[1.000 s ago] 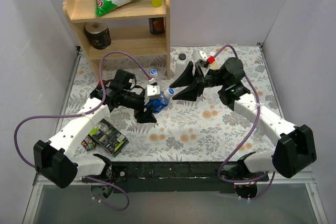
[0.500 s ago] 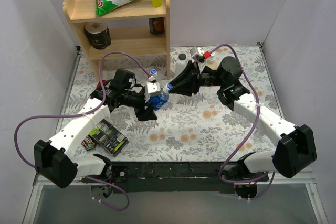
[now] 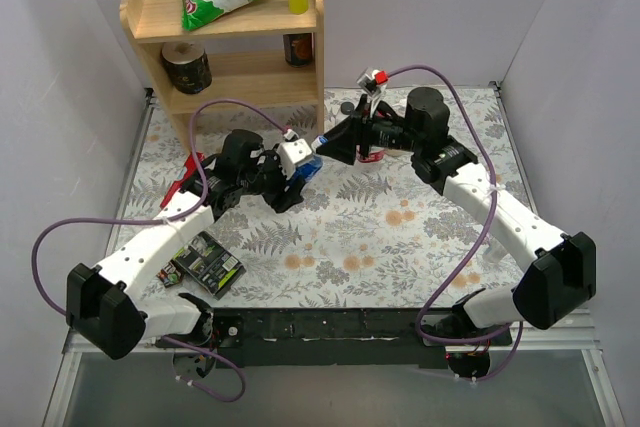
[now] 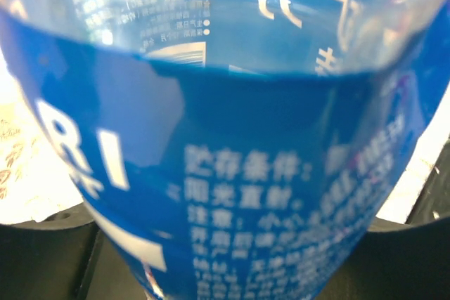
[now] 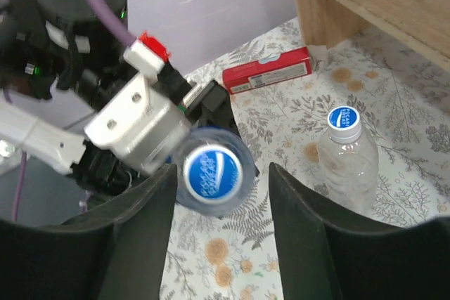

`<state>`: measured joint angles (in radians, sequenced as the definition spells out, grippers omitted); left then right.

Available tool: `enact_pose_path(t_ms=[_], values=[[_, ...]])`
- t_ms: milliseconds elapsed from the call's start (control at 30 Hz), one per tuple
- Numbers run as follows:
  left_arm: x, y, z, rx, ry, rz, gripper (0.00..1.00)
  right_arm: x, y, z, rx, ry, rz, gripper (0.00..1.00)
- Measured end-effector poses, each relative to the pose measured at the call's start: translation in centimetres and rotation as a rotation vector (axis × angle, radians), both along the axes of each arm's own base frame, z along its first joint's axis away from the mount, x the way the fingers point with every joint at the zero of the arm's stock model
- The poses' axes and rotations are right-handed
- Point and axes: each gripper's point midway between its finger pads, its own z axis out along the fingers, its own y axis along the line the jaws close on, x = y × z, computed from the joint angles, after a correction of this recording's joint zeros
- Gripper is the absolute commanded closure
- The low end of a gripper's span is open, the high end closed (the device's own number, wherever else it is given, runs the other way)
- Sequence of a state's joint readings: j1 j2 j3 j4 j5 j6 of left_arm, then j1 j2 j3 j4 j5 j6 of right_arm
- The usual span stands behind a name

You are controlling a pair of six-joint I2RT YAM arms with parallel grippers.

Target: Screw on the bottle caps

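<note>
My left gripper point(image 3: 297, 173) is shut on a clear bottle with a blue label point(image 3: 310, 164), held off the table and tilted with its neck toward the right arm. That label point(image 4: 232, 173) fills the left wrist view, with dark fingers point(image 4: 42, 251) at the bottom corners. A blue-and-white bottle cap point(image 5: 213, 173) sits on the held bottle's neck. My right gripper point(image 5: 218, 194) is open, with one finger on each side of the cap and a gap on both sides. A second clear bottle point(image 5: 346, 163) stands on the mat with a blue cap point(image 5: 344, 119) on it.
A wooden shelf point(image 3: 230, 47) stands at the back left with a snack bag and jars. A red box point(image 5: 267, 70) lies near it. Black packets point(image 3: 205, 262) lie at the front left. A black-capped white bottle point(image 3: 347, 107) stands behind my right gripper. Purple cables loop off both arms.
Both grippers and the held bottle have shifted toward the back of the table. Half a second ago the right fingers were at the bottle's neck; now they stand apart from the cap.
</note>
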<state>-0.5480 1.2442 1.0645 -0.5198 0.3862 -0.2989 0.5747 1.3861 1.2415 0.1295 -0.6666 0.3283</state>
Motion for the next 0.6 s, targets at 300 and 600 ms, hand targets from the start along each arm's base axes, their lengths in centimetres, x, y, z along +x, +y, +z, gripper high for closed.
enact_pose_path(t_ms=[300, 600], values=[[-4.6, 0.5, 2.5, -0.143, -0.006, -0.222, 1.0, -4.3, -1.2, -0.3, 0.08, -0.083, 0.266, 0.25], [-6.6, -0.5, 2.4, -0.196, 0.068, -0.313, 1.0, -6.3, 0.2, 1.6, 0.132, -0.154, 0.385, 0.26]])
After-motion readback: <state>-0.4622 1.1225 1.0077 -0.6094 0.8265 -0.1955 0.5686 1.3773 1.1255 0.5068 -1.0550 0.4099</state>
